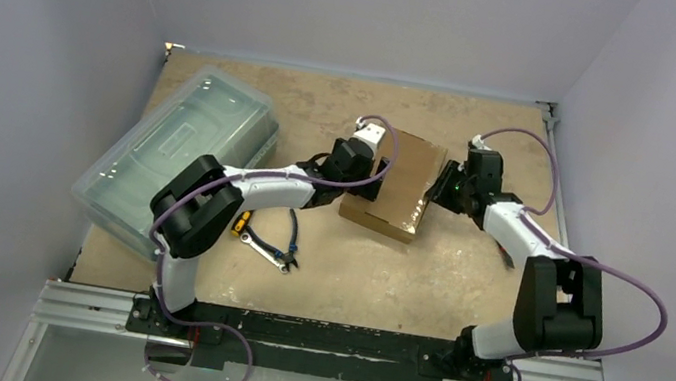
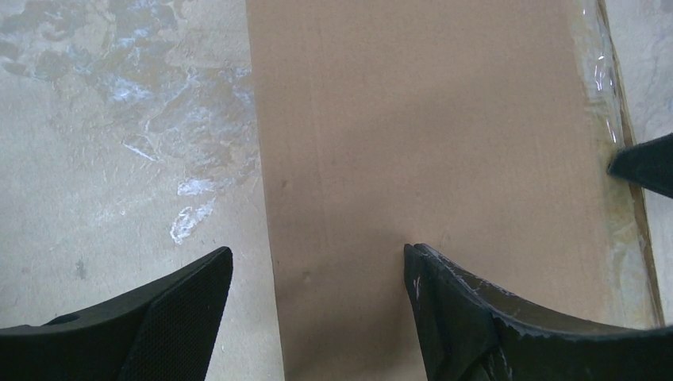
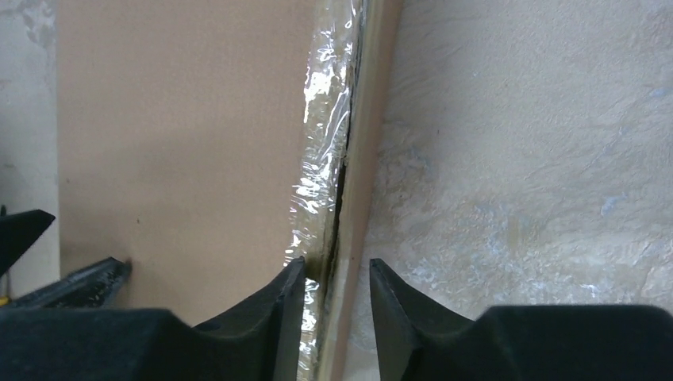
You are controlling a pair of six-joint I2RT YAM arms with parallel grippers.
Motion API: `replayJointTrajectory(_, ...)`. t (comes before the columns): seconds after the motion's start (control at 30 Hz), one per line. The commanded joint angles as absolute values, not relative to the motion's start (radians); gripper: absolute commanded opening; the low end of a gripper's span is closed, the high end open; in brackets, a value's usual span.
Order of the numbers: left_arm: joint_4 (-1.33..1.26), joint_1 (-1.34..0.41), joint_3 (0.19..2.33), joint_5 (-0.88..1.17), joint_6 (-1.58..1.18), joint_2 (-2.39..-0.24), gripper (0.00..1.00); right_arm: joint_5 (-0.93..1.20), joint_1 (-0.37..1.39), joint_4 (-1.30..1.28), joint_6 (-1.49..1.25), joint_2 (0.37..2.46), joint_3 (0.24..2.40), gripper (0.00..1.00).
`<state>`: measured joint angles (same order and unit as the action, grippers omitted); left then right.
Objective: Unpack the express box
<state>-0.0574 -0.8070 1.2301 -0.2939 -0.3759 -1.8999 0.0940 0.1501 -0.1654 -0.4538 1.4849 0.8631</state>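
From above, the express box [image 1: 403, 185] lies flat and closed on the far half of the bench [image 1: 380, 288], a little right of its middle and turned slightly askew to the bench edges. The left gripper [image 1: 374, 178] sits at the box's left long side and the right gripper [image 1: 436, 187] at its right long side, so the box lies between them. A greenish plastic bin [image 1: 178, 151] stands along the left edge. A pair of pliers [image 1: 270, 246] lies near the left arm, well apart from the box.

In the left wrist view, the left gripper [image 2: 317, 252] is spread wide and has hold of nothing. One finger is over bare bench [image 2: 119, 159] and the other over the box's plain top [image 2: 413, 119], so its jaws straddle the box's left edge. Clear tape [image 2: 599, 87] runs along the opposite edge, where a dark fingertip [image 2: 647, 163] of the right gripper pokes in.

In the right wrist view, the right gripper [image 3: 335, 263] is narrowed to a small gap, one finger on each side of the box's [image 3: 174, 143] taped edge. That clear tape [image 3: 321, 143] covers a dark seam just inside a thin cardboard strip. I cannot tell whether the fingers actually pinch the edge or only bracket it. Bare bench [image 3: 540, 198] fills the right side.
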Motion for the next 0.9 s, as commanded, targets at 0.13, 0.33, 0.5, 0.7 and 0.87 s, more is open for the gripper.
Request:
replayJointTrajectory(0.13, -0.159, -0.696, 1.245, 0.016, -0.420, -1.871, 0.78, 0.133, 0.146, -0.126, -0.475, 1.431, 0.825, 0.42)
replayJointTrajectory(0.33, -0.218, -0.618, 1.258, 0.221, -0.462, -1.910, 0.71, 0.118, 0.144, -0.097, -0.483, 1.403, 0.799, 0.25)
replayJointTrajectory(0.5, -0.247, -0.573, 1.261, 0.272, -0.501, -1.945, 0.59, 0.098, 0.145, -0.102, -0.474, 1.408, 0.804, 0.19)
replayJointTrajectory(0.7, -0.220, -0.559, 1.269, 0.264, -0.483, -1.976, 0.51, 0.085, 0.145, -0.105, -0.465, 1.422, 0.811, 0.16)
replayJointTrajectory(0.87, -0.188, -0.537, 1.265, 0.219, -0.485, -1.978, 0.46, 0.067, 0.145, -0.116, -0.462, 1.408, 0.807, 0.14)
